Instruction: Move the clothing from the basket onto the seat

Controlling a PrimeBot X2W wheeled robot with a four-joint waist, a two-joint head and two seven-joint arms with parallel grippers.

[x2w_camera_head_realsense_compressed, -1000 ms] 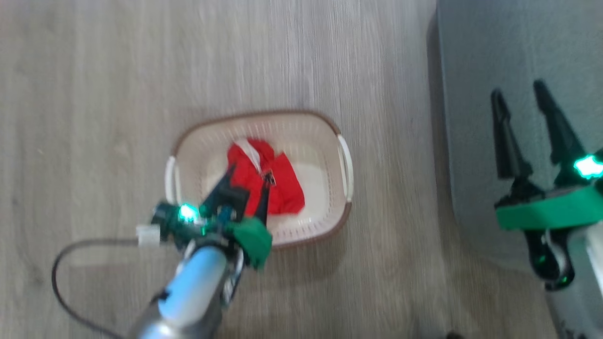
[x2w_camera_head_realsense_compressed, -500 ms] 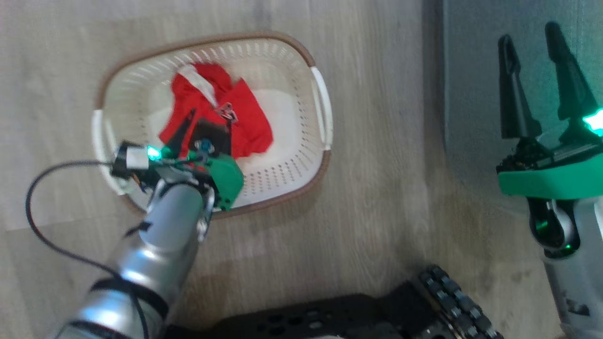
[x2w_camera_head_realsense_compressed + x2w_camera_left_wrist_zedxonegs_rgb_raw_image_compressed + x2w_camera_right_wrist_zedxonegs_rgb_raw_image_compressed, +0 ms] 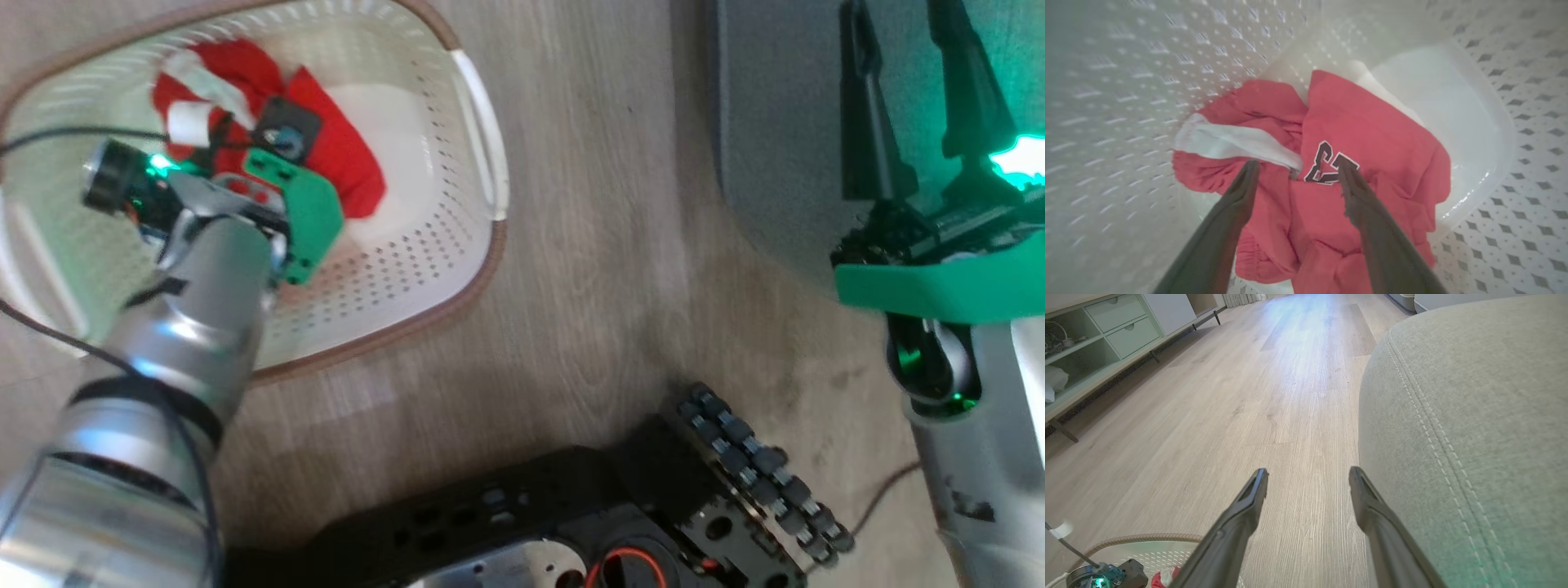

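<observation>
The red clothing lies bunched in the cream basket at the upper left of the head view. My left arm reaches down into the basket over it. In the left wrist view my left gripper is open, its fingertips at the clothing on either side of a dark letter logo, with a white trim band to the left. Whether the tips touch the fabric I cannot tell. My right gripper is open with nothing in it above the grey-green seat. The right wrist view shows that gripper beside the seat.
My dark wheeled base fills the bottom of the head view, close to the basket. A black cable runs along my left wrist. Wooden floor stretches ahead, with a low cabinet with drawers along its far left.
The head view has tilted down, shifting the basket to the upper left and bringing my base into view. My left gripper has gone deeper into the basket over the clothing, still open.
</observation>
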